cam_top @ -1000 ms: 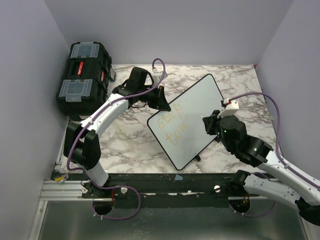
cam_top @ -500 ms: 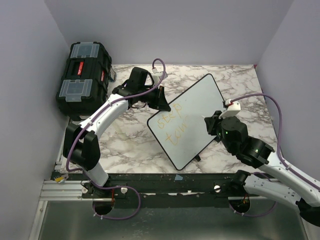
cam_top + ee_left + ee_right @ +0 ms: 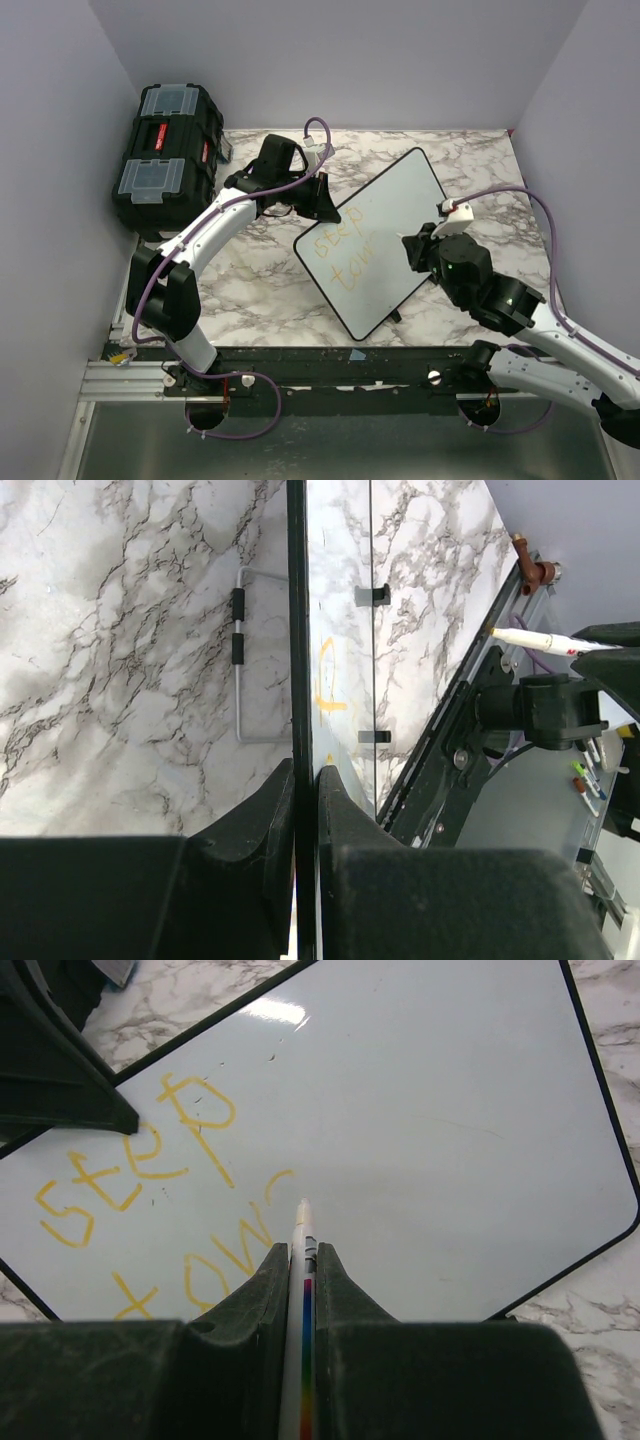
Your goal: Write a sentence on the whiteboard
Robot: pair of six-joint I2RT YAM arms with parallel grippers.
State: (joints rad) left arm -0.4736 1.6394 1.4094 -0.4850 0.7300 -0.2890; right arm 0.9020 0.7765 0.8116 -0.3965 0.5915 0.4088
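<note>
Toolbox (image 3: 165, 150) sits at 10 o'clock, on the table (image 3: 260, 290). Left gripper (image 3: 305, 780) is clenched on the whiteboard (image 3: 400, 210) rim at the board's 10 o'clock edge. Board lies mid-table, skewed. Sentence (image 3: 345, 250) fills the board's 8 o'clock half: "STEP", "tow", one curved stroke. Right gripper (image 3: 302, 1260), at 3 o'clock of the words, grasps the marker (image 3: 302, 1220). Its tip is short of that stroke, clear of the board.
</note>
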